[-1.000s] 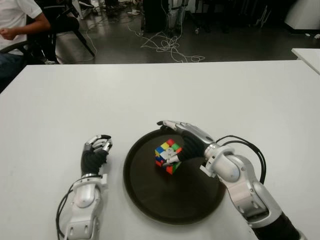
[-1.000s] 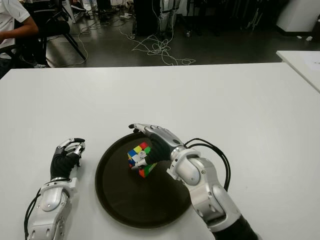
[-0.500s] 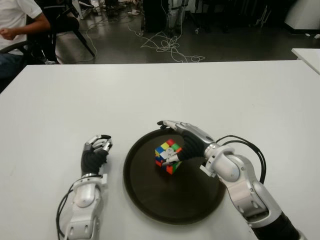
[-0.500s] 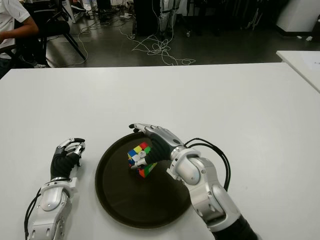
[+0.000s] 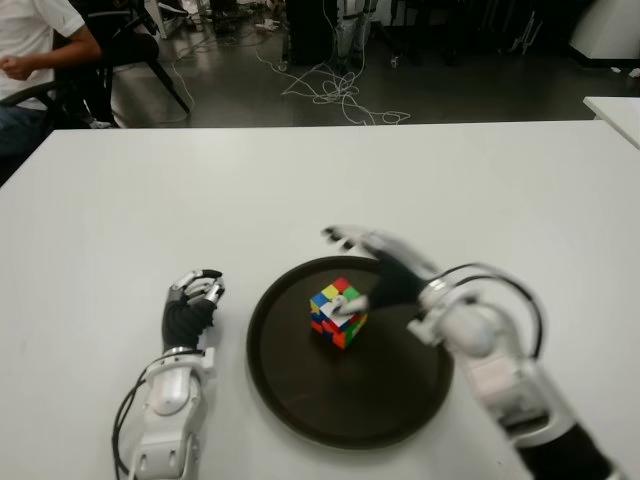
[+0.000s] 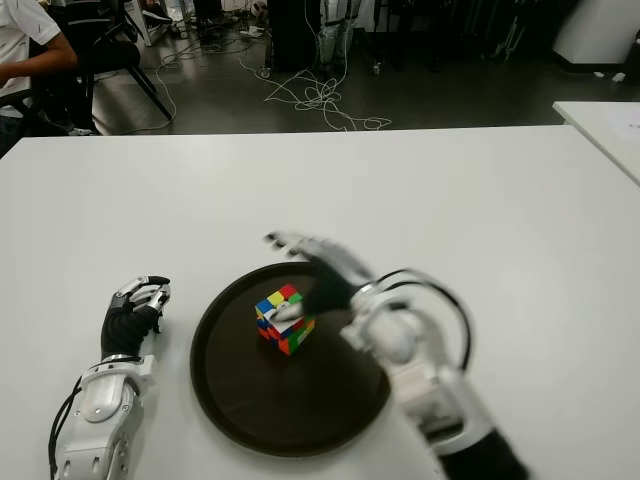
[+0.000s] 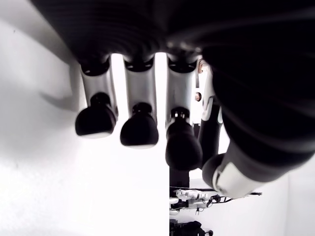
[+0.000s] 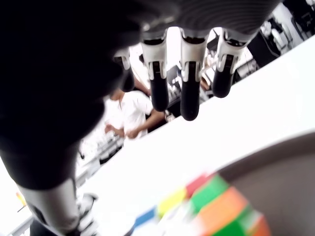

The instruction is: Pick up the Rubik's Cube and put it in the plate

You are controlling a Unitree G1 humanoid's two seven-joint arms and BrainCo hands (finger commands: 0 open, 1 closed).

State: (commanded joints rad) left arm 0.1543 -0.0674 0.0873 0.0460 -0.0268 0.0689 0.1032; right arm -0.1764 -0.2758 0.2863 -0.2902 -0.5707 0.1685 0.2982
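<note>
The Rubik's Cube (image 5: 337,312) stands in the middle of the round dark plate (image 5: 300,400), on its own. My right hand (image 5: 372,272) hovers just right of and above it, motion-blurred, fingers spread and open; the thumb tip is still just over the cube's top face. In the right wrist view the straight fingers (image 8: 189,98) point out over the cube (image 8: 216,206) without touching it. My left hand (image 5: 193,300) shows left of the plate on the white table, fingers curled and holding nothing.
The white table (image 5: 150,200) stretches wide around the plate. A seated person (image 5: 30,40) is at the far left beyond the table. Cables (image 5: 335,90) lie on the floor behind, and another table corner (image 5: 615,110) shows at the far right.
My right hand has let go of the cube and is drawing up and to the right. The cube now sits level in the plate. The left hand has not moved.
</note>
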